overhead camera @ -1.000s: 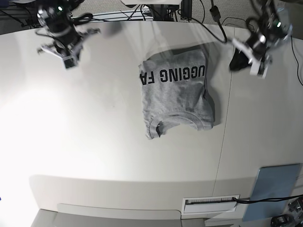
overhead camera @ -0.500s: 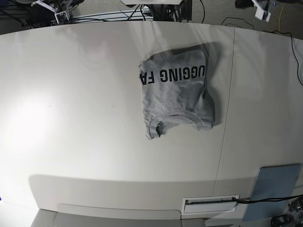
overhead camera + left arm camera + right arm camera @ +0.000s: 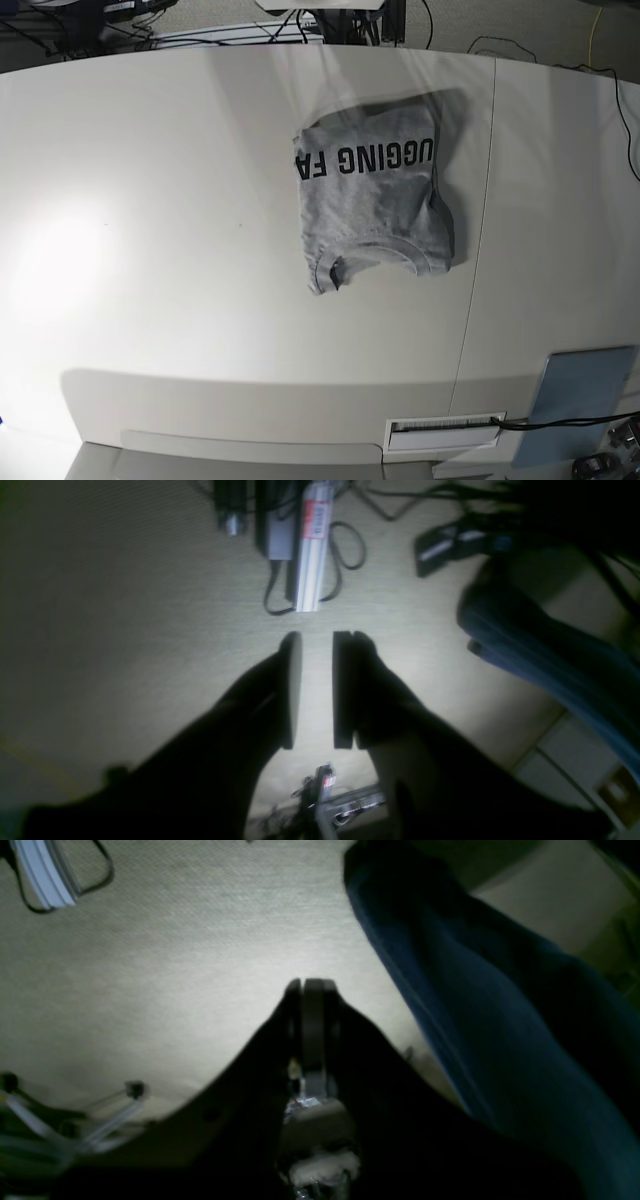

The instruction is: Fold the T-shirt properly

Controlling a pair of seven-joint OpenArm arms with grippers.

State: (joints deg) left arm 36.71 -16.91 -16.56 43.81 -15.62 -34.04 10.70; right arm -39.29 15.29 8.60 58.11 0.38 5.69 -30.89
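- I count one T-shirt [image 3: 373, 197] in the base view, lying folded on the white table [image 3: 150, 250], right of centre and toward the far edge.
- I count two tools, one per wrist view; neither shows in the base view.
- I count one pale blue-grey flat panel [image 3: 580, 392] at the near right corner of the table, well apart from the T-shirt.
- Left tool [image 3: 317, 687]: the two flat dark fingers stand parallel with a clear gap between them, and nothing sits in that gap.
- Right tool [image 3: 306, 1005]: the fingers are pressed together, with nothing visible between them.
- Both wrist views look at beige woven carpet [image 3: 125, 605], not at the table. A white-and-grey bar [image 3: 311, 550] with looped black cable lies on the carpet in the left wrist view. Dark blue cloth [image 3: 475, 1015] fills the right side of the right wrist view.
- Change from the earlier frames: one second ago both arms hung above the far table corners; half a second ago only their tips showed at the top edge; now both are out of the base view. The T-shirt has not shifted.
- T-shirt material: heather-grey knit, folded into a rough rectangle, with black block letters reading "UGGING FA" across the far part and a ribbed neck curve at the near edge. One near corner is curled up.
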